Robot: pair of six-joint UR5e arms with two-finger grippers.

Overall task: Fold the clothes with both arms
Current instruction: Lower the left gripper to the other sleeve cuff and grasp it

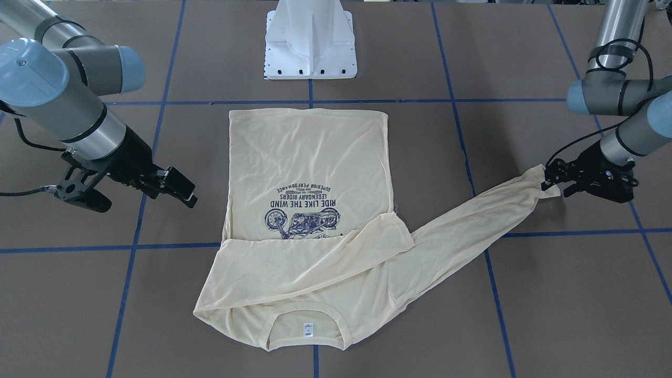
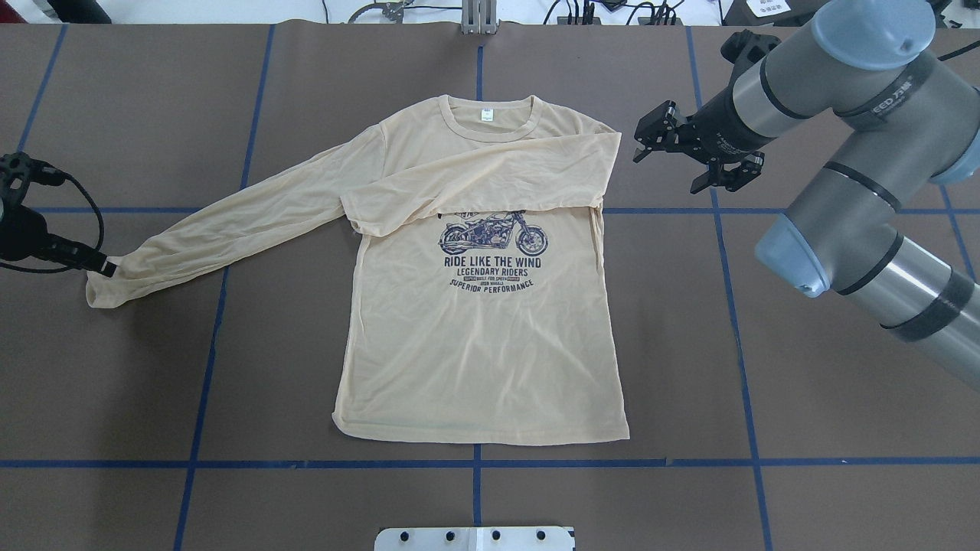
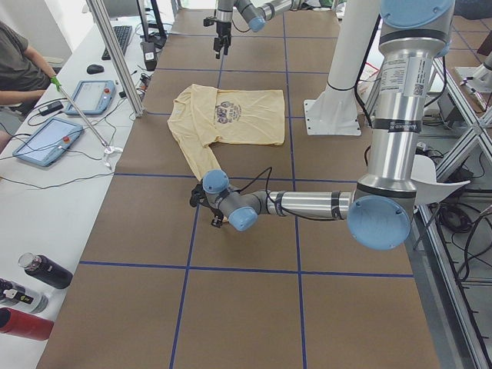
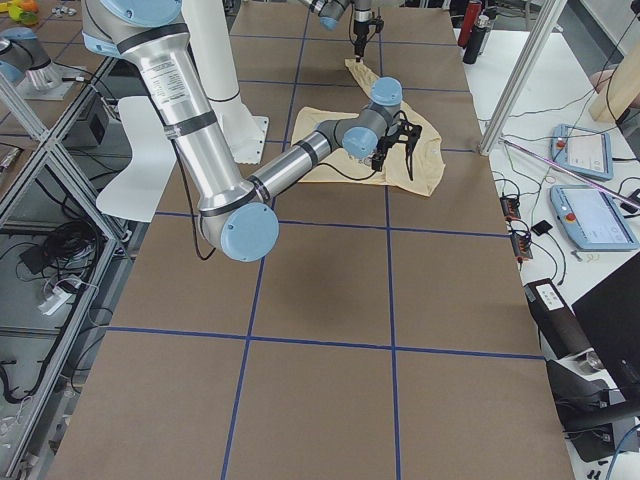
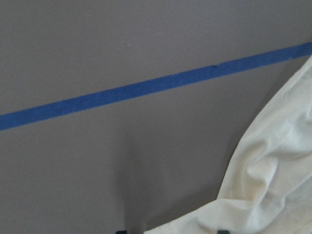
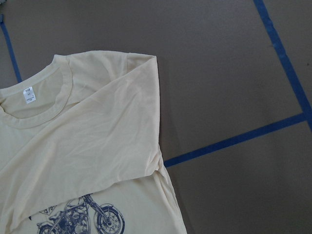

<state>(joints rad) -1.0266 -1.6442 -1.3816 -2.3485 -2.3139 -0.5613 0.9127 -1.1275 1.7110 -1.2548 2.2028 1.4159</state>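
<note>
"On the table (image 2: 766, 367), about mid-field, I have the shirt (image 2: 475, 352) lying flat, print side up. The left gripper (image 2: 103, 268) is out at the end of the long sleeve (image 2: 245, 210), well off to the robot's left of the shirt's body."

"Is it holding?"

"Not yet. Its jaws are still closing on the cuff, and the cloth lifts a little off the table there. The right gripper (image 2: 647, 138) hangs just beside the shirt's other shoulder, not touching it, jaws parted with nothing between them."

"Which way does the shirt run?"

"Collar (image 2: 490, 128) away from the robot, hem (image 2: 482, 435) toward the white base (image 1: 311, 42), so the long axis goes straight out from the base. The sleeve at the left gripper angles off from the shoulder to the left and back toward the robot's side. The other sleeve (image 2: 498, 172) lies flat across the chest, covering the top of the print (image 2: 494, 249)."

"And the fabric?"

"Thin and pale cream-yellow, with soft creases through the body. It has a ribbed round collar with a small white label (image 2: 486, 115) inside. The print is navy — a motorcycle over lines of lettering. The table top is matt brown, ruled into squares by blue tape lines (image 2: 612, 463)."
</note>
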